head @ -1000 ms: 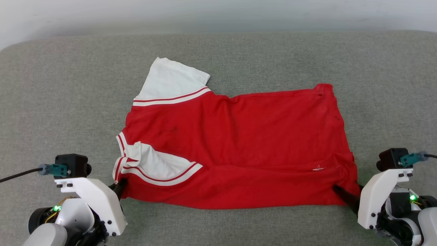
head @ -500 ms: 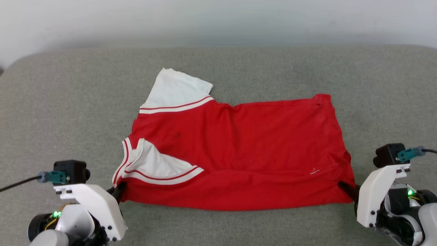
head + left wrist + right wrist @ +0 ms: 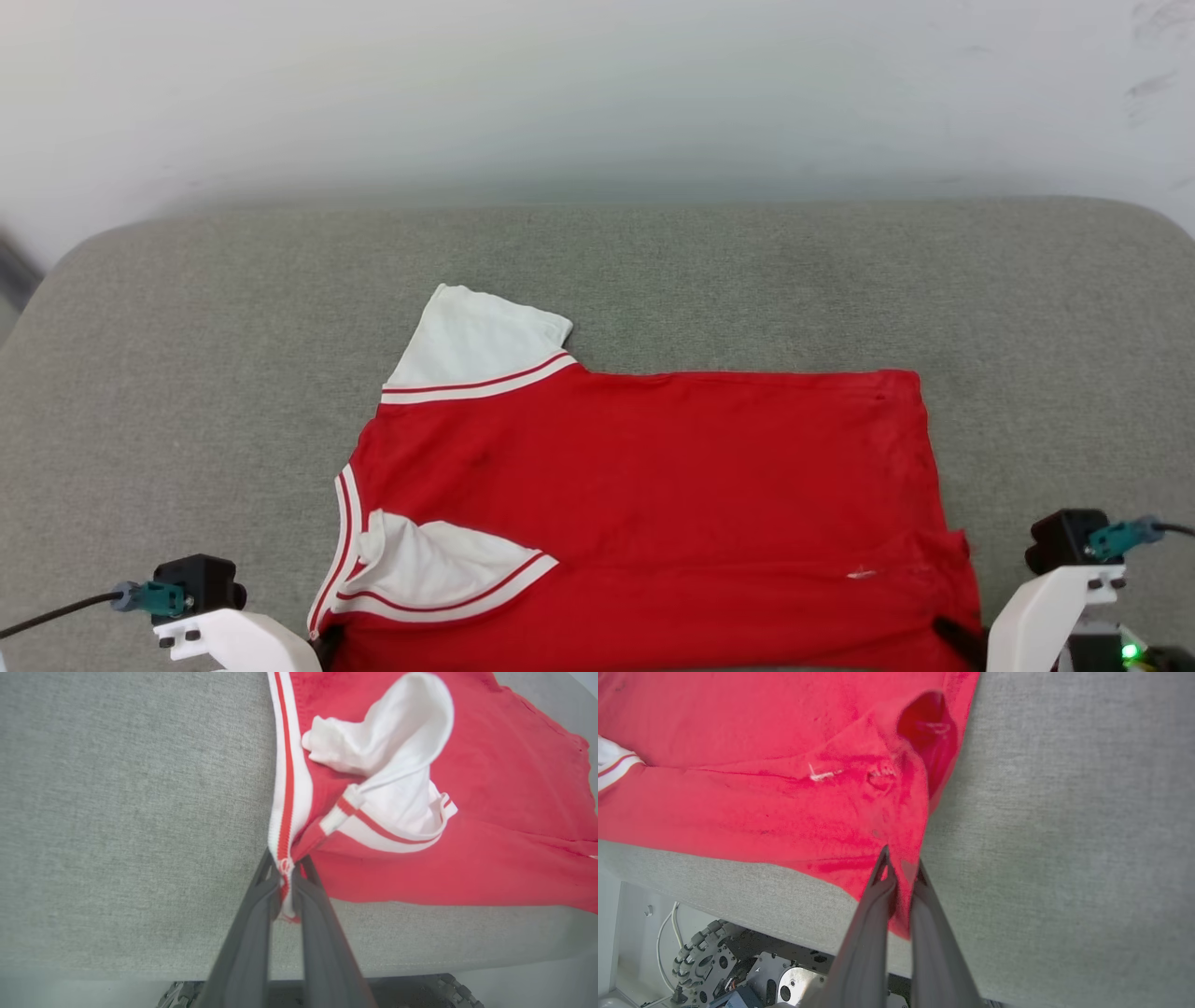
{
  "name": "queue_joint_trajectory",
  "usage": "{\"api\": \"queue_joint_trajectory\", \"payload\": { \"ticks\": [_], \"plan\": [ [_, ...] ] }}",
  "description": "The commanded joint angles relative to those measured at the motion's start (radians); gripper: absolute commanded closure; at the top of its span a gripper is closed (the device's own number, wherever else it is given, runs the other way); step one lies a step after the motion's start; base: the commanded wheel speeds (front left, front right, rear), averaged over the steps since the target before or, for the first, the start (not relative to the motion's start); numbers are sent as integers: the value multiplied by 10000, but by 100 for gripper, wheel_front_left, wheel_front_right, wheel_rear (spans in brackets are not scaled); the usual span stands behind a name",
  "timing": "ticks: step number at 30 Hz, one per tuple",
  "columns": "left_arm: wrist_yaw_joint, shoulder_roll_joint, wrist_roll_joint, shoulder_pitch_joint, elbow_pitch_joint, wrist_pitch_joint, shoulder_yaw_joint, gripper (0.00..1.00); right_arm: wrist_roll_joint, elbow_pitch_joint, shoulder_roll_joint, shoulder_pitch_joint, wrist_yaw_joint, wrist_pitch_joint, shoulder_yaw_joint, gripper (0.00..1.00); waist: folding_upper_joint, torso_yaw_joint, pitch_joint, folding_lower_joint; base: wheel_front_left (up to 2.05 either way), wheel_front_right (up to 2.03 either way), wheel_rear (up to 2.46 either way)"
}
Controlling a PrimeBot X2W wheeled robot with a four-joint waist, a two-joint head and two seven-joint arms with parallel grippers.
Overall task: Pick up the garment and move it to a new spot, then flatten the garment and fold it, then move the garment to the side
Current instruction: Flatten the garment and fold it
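The garment is a red jersey with white sleeves and striped trim, lying spread on the grey padded surface with its near edge at the surface's front edge. My left gripper is shut on its near left corner. In the left wrist view the fingers pinch the red-and-white trim of the garment. My right gripper is shut on the near right corner. In the right wrist view it clamps the red hem of the garment. One white sleeve lies folded onto the red body.
A pale wall rises behind the surface. Bare grey padding lies to the left, right and far side of the jersey. Below the front edge the right wrist view shows the robot's wheeled base and cables.
The head camera has shifted, so the surface sits lower in the picture. Both grippers drew the jersey toward the near edge, and its far edge now lies straighter. The right gripper closed on the hem.
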Motion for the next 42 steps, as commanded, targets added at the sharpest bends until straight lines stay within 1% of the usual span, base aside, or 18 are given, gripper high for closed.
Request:
{"api": "queue_joint_trajectory", "payload": {
  "ticks": [1,2,3,6,7,12,14,17,20,26,30,32,34,39,42],
  "plan": [
    [-50,-52,-9,42,114,-97,28,100,-35,49,145,164,-4,-117,-39,91,-1,-43,-25,0,0,0,0],
    [-70,-180,-46,17,270,-215,64,77,-35,125,221,249,-4,-178,-56,0,-1,-58,-34,0,0,0,0],
    [-86,-308,-143,22,444,-240,42,0,-77,193,260,318,-4,-285,-44,0,-1,-74,-54,0,0,0,0],
    [-163,-407,-201,-28,757,-383,90,0,-58,311,351,390,-4,-814,24,0,-1,-169,-137,0,0,0,0],
    [-178,-426,-176,-61,817,-483,123,0,-97,258,268,345,-4,-1116,47,0,-1,-209,-176,0,0,0,0],
    [-169,-339,300,-454,807,-1225,301,0,-231,-103,13,1,-4,-2993,208,0,-1,-428,-333,0,0,0,0],
    [-139,-365,553,-707,769,-1572,364,0,-501,-259,-69,-144,-4,-3856,200,0,-1,-520,-350,0,0,0,0],
    [-137,-492,871,-1201,744,-2102,415,0,-934,-441,51,-367,-4,-4993,40,0,-1,-702,-311,0,0,0,0],
    [-180,-577,1180,-1777,855,-2609,460,0,-1272,-702,225,-618,-4,-5788,-81,0,-1,-930,-139,0,0,0,0],
    [-387,-653,1522,-3264,1311,-3110,566,0,-1838,-1271,501,-1323,-4,-6851,-363,0,-1,-1396,746,0,0,0,0],
    [-635,-459,1621,-4510,1828,-2999,628,0,-2067,-1754,730,-1829,-4,-7201,-475,0,-1,-1741,1672,0,0,0,0],
    [-817,-370,1546,-5135,2120,-2787,640,0,-2136,-1944,805,-2016,-4,-7279,-498,0,-1,-1922,2116,0,0,0,0],
    [-1016,-154,1485,-5831,2404,-2484,660,0,-2184,-2113,885,-2231,-4,-7369,-507,0,-1,-2092,2531,0,0,0,0],
    [-1434,436,1262,-7487,3238,-1306,677,0,-2158,-2308,1066,-2531,-4,-7506,-396,0,-1,-2538,3300,0,0,0,0],
    [-1651,878,1168,-8359,3672,-292,553,0,-2098,-2280,1159,-2617,-4,-7554,-333,0,-1,-2793,3663,0,0,0,0]
  ]
}}
